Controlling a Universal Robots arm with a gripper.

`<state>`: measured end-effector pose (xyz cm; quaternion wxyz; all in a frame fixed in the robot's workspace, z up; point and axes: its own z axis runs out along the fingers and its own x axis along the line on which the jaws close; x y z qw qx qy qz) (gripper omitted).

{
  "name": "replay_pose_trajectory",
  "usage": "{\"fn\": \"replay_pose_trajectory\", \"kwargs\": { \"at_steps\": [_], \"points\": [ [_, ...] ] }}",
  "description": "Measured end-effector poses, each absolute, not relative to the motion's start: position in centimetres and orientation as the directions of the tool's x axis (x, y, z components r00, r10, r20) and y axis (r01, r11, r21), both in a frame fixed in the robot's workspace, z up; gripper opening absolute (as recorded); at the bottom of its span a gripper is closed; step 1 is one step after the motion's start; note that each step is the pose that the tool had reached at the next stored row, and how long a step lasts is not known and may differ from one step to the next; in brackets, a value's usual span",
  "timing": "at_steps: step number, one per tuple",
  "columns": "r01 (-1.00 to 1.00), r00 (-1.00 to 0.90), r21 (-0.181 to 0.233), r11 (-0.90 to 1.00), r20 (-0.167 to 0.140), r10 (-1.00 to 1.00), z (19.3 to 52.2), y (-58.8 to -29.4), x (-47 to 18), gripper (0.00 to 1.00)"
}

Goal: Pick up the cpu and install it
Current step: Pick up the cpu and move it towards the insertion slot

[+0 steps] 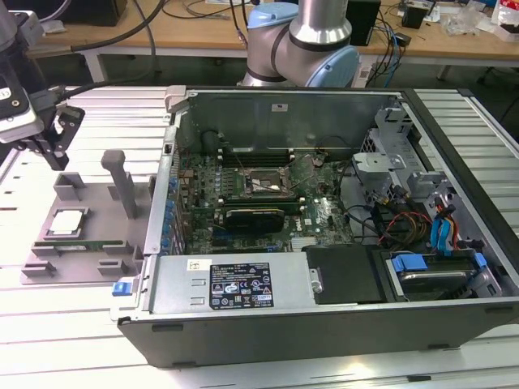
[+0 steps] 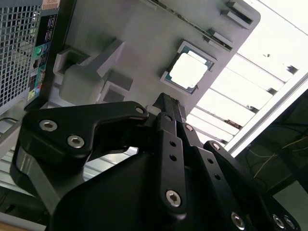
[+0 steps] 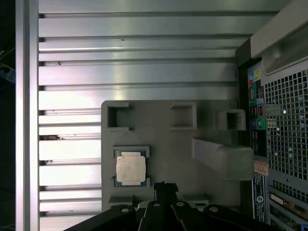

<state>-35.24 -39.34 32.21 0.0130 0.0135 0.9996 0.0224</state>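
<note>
- The step in hand is the pick-up: the small flat square cpu with the shiny silver top (image 1: 66,220) lies untouched in its recess on the grey plastic holder tray (image 1: 91,212). The tray sits on the ribbed aluminium table (image 1: 73,340), at the exterior view's left of the open black computer case (image 1: 324,285).
- The black gripper (image 1: 58,152) hangs above the table near the tray's far end, apart from the cpu. Its fingers look pressed together into one narrow tip, with nothing between them.
- By my judgement, the grasp calls for the jaws spread wider than the chip, centred over it, and lowered squarely onto its thin edges.
- The exterior view shows the motherboard socket (image 1: 263,185) inside the case, the install target.
- Both wrist views give the close relation instead: the gripper's tip (image 3: 165,186) beside the cpu (image 3: 130,168), not over it.
</note>
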Motion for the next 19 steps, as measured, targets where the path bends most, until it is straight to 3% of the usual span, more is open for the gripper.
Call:
{"fn": "replay_pose_trajectory", "kwargs": {
  "at_steps": [19],
  "points": [
    [0.026,-0.999,0.045,0.999,-0.025,0.028,30.8,-39.3,-36.7,0.11]
  ]
}}
